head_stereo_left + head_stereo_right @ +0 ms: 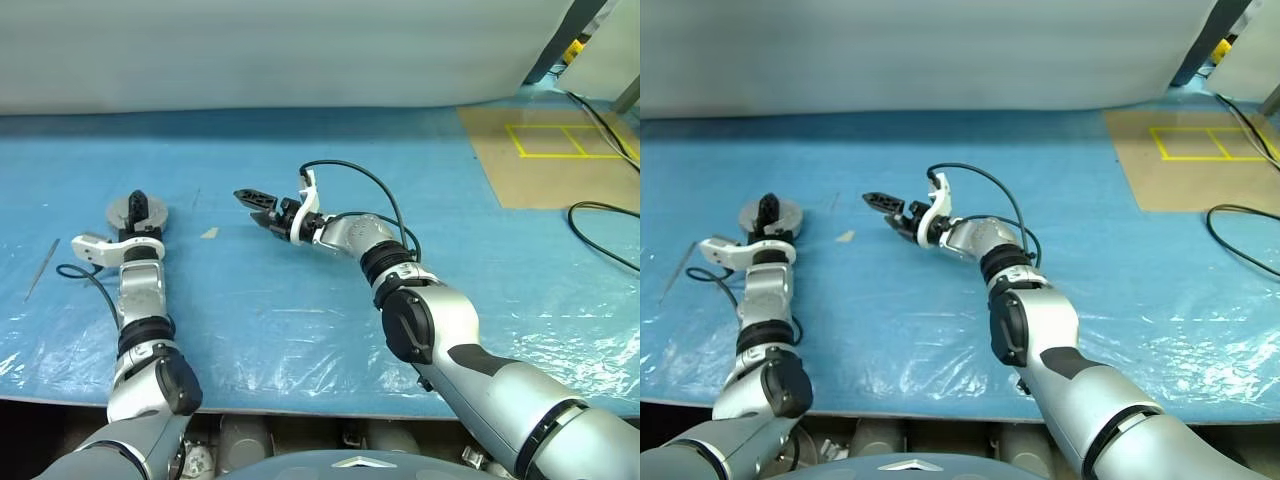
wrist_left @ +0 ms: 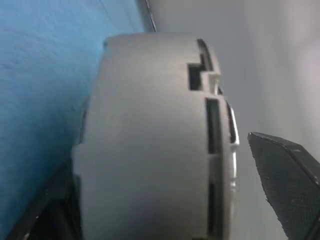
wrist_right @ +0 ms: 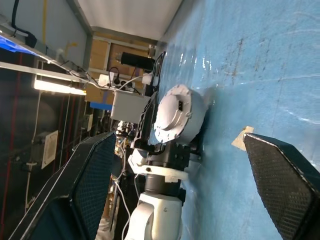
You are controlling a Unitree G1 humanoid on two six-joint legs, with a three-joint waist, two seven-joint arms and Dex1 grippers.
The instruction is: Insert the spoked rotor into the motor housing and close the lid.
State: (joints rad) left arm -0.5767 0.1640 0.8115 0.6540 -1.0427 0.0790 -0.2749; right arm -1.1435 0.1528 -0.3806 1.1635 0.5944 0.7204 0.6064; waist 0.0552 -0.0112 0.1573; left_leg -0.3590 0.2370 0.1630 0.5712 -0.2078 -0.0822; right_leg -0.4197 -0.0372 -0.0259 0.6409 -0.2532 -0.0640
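Observation:
The motor housing is a short round silver cup standing on the blue table at the far left, with its silver lid lying flat on top. My left gripper reaches around the housing with its jaws open. In the left wrist view one finger stands a little off the housing wall. My right gripper hovers open over the middle of the table, pointing left toward the housing and holding nothing. The spoked rotor is hidden.
A thin metal rod lies near the table's left edge. A small scrap of tape sits between the two grippers. At the back right lie a brown board with yellow lines and a black cable.

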